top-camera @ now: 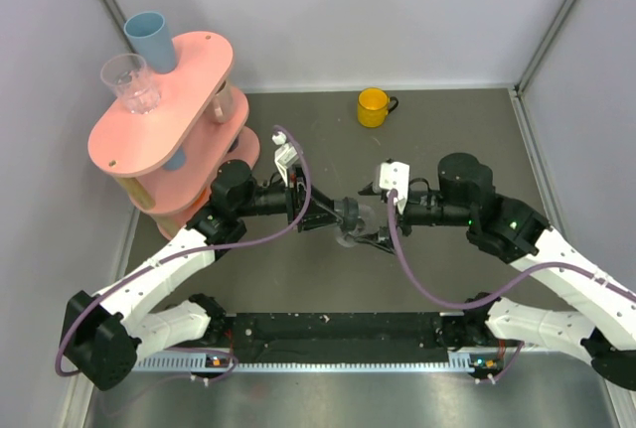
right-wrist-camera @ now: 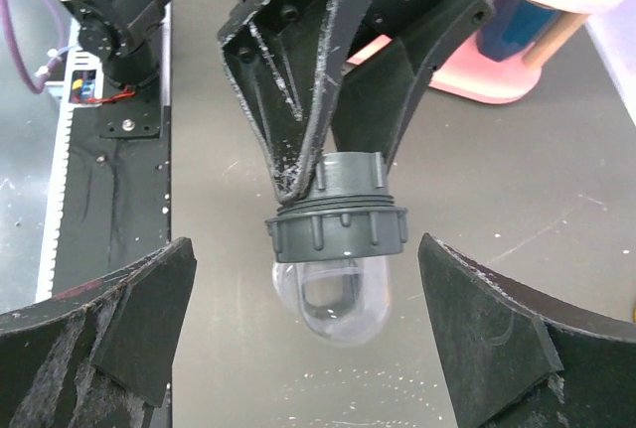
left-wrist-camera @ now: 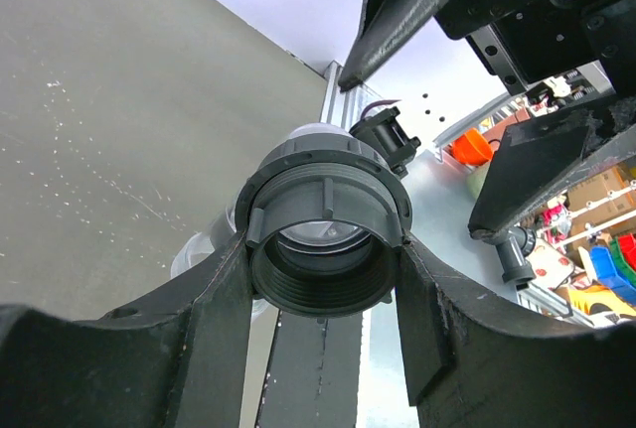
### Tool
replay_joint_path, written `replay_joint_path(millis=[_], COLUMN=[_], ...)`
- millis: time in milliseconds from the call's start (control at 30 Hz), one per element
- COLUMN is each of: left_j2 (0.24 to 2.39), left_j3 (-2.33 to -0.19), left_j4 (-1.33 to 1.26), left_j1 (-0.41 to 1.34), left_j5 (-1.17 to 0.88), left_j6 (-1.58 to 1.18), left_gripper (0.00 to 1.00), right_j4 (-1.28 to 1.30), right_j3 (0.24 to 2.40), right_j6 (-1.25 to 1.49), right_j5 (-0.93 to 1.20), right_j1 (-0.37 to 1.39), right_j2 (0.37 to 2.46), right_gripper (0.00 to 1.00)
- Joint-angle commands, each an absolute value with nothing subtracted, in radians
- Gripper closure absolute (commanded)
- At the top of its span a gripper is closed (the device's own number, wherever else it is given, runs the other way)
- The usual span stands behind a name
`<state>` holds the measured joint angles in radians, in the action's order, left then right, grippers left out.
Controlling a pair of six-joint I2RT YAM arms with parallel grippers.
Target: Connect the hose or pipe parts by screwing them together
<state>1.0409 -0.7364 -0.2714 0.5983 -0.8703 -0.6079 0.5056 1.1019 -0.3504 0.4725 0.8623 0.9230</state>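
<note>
The hose or pipe parts [top-camera: 350, 221] hang above the table's middle as one piece: a grey threaded fitting [left-wrist-camera: 323, 239], a ribbed grey nut ring [right-wrist-camera: 338, 231] and a clear dome [right-wrist-camera: 333, 301] beyond it. My left gripper [left-wrist-camera: 323, 261] is shut on the fitting's body, with one finger [left-wrist-camera: 214, 334] on each side. From the other side, my right gripper [right-wrist-camera: 304, 284] stands open, its fingers [right-wrist-camera: 149, 314] wide of the ring and dome and touching neither. In the top view the left gripper [top-camera: 331, 214] and right gripper [top-camera: 368, 229] meet nose to nose.
A pink tiered stand [top-camera: 159, 110] carrying a blue cup [top-camera: 151, 39] and a clear cup [top-camera: 131, 82] fills the back left. A yellow mug [top-camera: 374, 106] sits at the back centre. Walls close the table on three sides. The black base rail [top-camera: 338, 334] runs along the near edge.
</note>
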Motion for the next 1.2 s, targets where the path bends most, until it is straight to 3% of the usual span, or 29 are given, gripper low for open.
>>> replay_joint_path(millis=[0,867,1167], left_j2=[1.035,1.037,1.019], left_j3=[-0.739,-0.759,-0.752], left_j4=[-0.364,-0.391,-0.341], left_j1=[0.597,0.597,0.595], left_j5=[-0.870,-0.876,-0.865], left_j6=[-0.623,-0.640,-0.609], left_gripper=[1.00,1.00,1.00], right_j4=[0.505,0.420,0.416], right_j3=[1.143,0.962,0.977], right_j6=[-0.365,-0.308,-0.305], right_j5=[0.563,0.701,0.588], right_j1=[0.873,0.877,0.876], right_j2=[0.936,1.065,1.045], right_gripper=[0.08,0.12,0.09])
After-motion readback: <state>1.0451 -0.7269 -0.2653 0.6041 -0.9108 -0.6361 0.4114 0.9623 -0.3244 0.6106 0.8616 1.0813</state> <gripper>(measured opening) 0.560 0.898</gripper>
